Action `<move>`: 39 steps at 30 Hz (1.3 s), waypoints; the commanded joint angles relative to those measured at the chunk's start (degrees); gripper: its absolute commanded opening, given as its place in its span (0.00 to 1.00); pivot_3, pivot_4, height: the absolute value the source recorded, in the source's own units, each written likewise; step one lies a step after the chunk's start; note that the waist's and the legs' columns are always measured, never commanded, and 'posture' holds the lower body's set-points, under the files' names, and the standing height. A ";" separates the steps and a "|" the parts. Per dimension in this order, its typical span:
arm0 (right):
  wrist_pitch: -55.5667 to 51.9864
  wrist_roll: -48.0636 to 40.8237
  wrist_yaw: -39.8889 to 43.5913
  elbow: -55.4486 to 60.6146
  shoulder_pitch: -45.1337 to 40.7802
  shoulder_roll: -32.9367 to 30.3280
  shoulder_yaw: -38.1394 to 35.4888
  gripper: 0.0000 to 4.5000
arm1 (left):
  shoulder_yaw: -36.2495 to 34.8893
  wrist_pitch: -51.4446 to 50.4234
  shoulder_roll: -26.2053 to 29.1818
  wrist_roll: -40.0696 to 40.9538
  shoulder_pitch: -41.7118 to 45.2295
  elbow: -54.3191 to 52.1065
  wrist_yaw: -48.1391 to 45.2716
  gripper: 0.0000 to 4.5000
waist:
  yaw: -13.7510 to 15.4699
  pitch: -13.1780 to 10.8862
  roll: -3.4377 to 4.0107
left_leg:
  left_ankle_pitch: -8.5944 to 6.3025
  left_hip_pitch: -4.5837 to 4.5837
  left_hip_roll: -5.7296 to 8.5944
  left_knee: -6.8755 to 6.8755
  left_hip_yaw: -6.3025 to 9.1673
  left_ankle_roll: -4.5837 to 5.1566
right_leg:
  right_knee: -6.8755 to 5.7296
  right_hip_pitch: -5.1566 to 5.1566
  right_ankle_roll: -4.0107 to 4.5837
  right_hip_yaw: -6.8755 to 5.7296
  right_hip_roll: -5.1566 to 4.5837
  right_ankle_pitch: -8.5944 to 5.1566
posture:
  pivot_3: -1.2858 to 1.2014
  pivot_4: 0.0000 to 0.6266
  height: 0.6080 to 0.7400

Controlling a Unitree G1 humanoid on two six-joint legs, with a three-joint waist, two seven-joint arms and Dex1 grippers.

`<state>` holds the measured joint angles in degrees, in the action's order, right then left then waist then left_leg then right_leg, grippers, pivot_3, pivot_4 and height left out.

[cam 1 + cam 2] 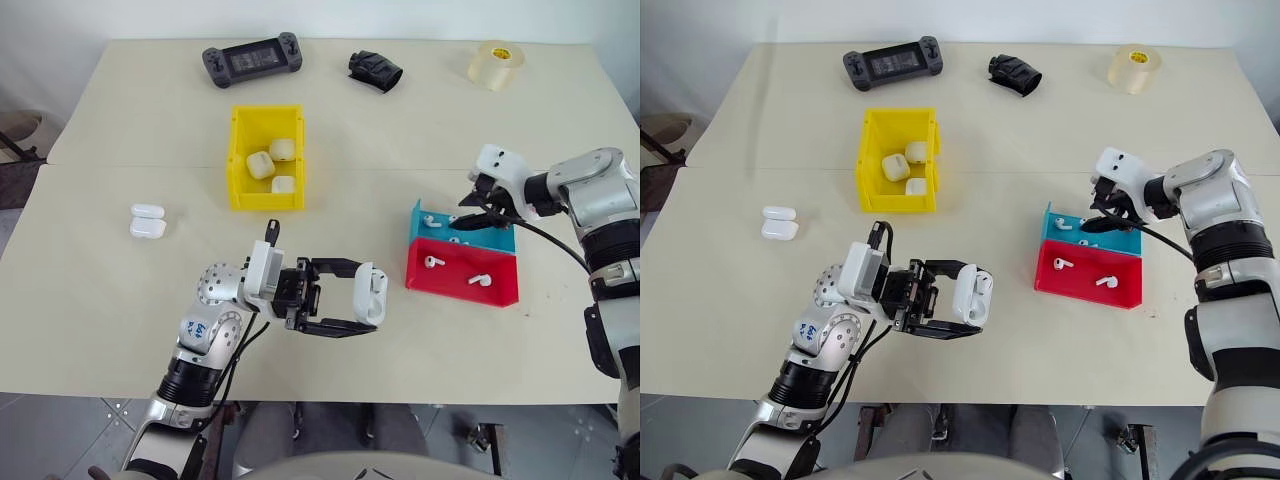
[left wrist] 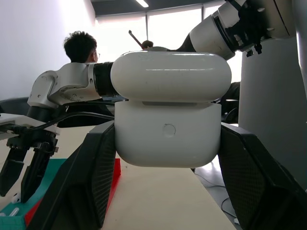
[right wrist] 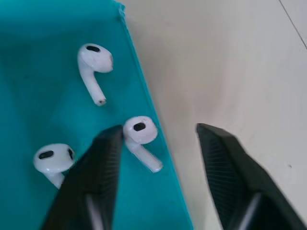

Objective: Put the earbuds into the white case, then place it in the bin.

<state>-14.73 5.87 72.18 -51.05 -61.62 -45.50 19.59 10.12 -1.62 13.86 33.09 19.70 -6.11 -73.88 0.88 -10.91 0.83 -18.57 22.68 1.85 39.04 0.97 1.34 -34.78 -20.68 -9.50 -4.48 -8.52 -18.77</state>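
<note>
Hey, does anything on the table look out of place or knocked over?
Nothing looks spilled or damaged. Two cases lie loose on the table, outside the yellow bin. The left gripper holds another case, lid ajar.

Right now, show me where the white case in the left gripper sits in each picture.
Left eye view: white case low centre, clamped in the left gripper.
Right eye view: low centre, slightly further left.
Left wrist view: centre, close up, lid ajar.
Right wrist view: not in it.
Shared landmark: the teal tray of earbuds.
</note>
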 commanded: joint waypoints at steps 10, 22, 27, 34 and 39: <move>4.00 2.88 2.86 -2.17 -1.21 0.57 -1.03 0.57 | 0.13 1.54 -0.24 0.16 -0.38 -2.02 0.87 0.62 | -0.22 0.00 0.00 | 0.00 -0.01 0.00 0.00 0.01 0.00 | -0.02 0.00 0.00 0.00 0.00 0.00 | 0.52 0.24 1.00; 6.83 4.58 3.93 -3.67 -0.93 1.71 -1.15 0.37 | -0.05 2.18 -0.14 0.04 -0.54 -1.74 1.14 0.62 | -0.96 0.00 0.00 | 0.00 -0.08 -0.01 0.00 0.01 0.00 | -0.09 0.04 0.00 0.00 0.00 0.00 | 0.52 0.24 1.00; 7.21 4.69 2.60 -4.10 -0.79 2.17 -2.00 0.12 | 0.04 2.12 -0.13 -0.05 -0.58 -1.94 1.43 0.62 | -0.94 0.00 0.00 | 0.02 -0.21 -0.06 0.03 -0.01 -0.03 | -0.15 0.13 0.00 0.05 -0.01 0.00 | 0.52 0.24 1.00; 4.72 2.50 2.96 -1.45 0.09 1.55 -4.81 0.12 | 0.07 1.96 -0.12 0.02 -0.32 -1.97 1.62 0.62 | -0.96 0.00 0.00 | 0.02 -0.22 -0.07 0.03 -0.02 -0.03 | -0.17 0.12 0.00 0.08 -0.01 0.00 | 0.52 0.24 1.00; -9.08 -5.41 5.94 9.87 2.99 -0.70 -12.37 0.12 | -0.86 1.53 -0.60 0.57 0.35 -1.33 2.84 0.62 | -0.85 0.00 0.01 | 0.02 -0.17 -0.07 0.02 -0.02 -0.03 | -0.16 0.07 0.00 0.08 -0.02 0.00 | 0.52 0.24 1.00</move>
<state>-19.21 3.84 76.72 -46.38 -58.47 -44.11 10.67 9.99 -0.55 13.57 33.09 19.65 -6.08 -71.74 0.04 -10.91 0.83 -18.55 22.54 1.78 39.06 0.96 1.31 -34.95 -20.62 -9.49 -4.41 -8.54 -18.77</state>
